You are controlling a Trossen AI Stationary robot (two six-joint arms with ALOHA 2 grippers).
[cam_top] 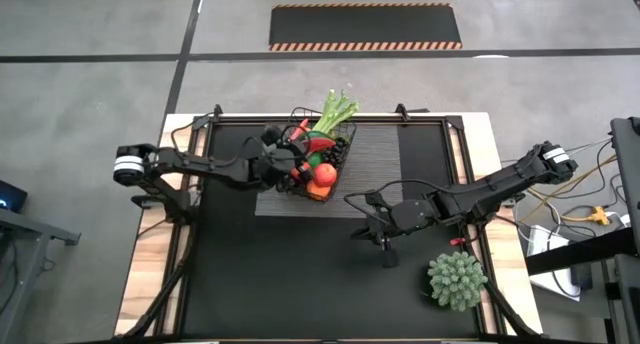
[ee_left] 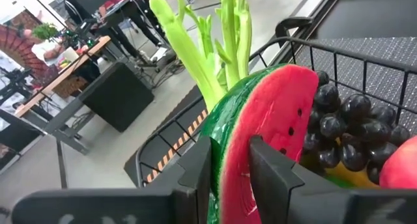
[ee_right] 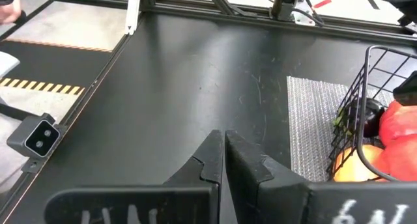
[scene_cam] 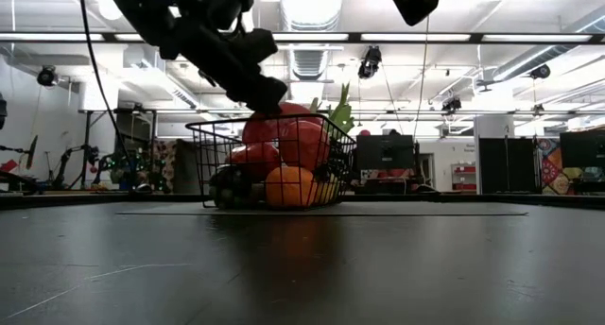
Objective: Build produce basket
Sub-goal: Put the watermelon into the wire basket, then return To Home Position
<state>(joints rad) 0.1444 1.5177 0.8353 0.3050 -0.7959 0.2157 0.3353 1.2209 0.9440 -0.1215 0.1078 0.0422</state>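
The black wire basket (cam_top: 322,162) stands on a grey ribbed mat (cam_top: 375,169) and holds an orange (scene_cam: 288,186), dark grapes (ee_left: 345,123), green celery (ee_left: 218,45) sticking out over its far rim, and other red fruit. My left gripper (ee_left: 231,155) is over the basket's left side, shut on the watermelon slice (ee_left: 260,113). My right gripper (ee_right: 225,152) is shut and touches nothing. It hovers over the black table to the right of and nearer than the basket (ee_right: 384,113). My left gripper pinches the watermelon slice between its two fingers, one on the green rind side (ee_left: 218,129) and one on the red face (ee_left: 244,155). The fingers come slanting down from the table's left. The slice stands on edge on top of the produce, leaning against the celery.
A spiky green ball-shaped plant (cam_top: 456,280) sits near the table's right near corner. Bare black table surface (cam_top: 280,274) lies in front of the basket. A striped black mat (cam_top: 365,27) lies on the floor beyond the table.
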